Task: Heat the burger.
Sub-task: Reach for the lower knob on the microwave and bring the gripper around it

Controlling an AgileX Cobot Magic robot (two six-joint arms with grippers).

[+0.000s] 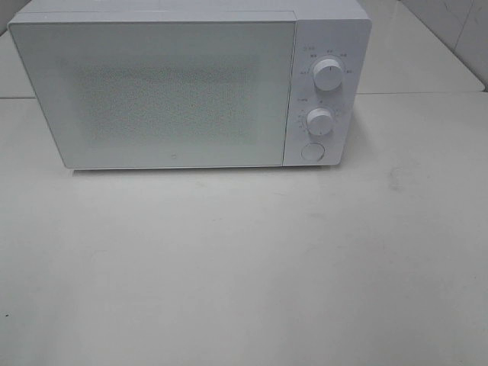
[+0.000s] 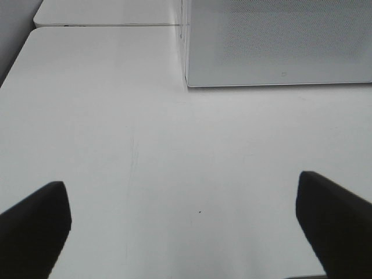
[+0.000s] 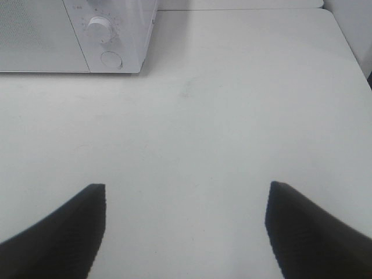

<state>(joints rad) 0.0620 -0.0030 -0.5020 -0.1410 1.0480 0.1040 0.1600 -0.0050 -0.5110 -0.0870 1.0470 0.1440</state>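
Observation:
The burger is out of view in every frame. A white microwave (image 1: pixel 175 88) stands at the back of the white table (image 1: pixel 244 267) with its door shut; the door's speckled window hides the inside. Two white dials (image 1: pixel 327 76) and a round button (image 1: pixel 312 151) sit on its right panel. My left gripper (image 2: pixel 183 224) is open over bare table in front of the microwave's (image 2: pixel 279 43) left corner, nothing between its black fingers (image 2: pixel 35 224). My right gripper (image 3: pixel 186 218) is open too, empty, over bare table in front and to the right of the microwave. Neither gripper shows in the exterior high view.
The table's left edge (image 2: pixel 17 64) and a second tabletop (image 2: pixel 104 14) behind it show in the left wrist view. The table's right edge (image 3: pixel 349 46) shows in the right wrist view. A tiled wall (image 1: pixel 457 30) rises at the back right.

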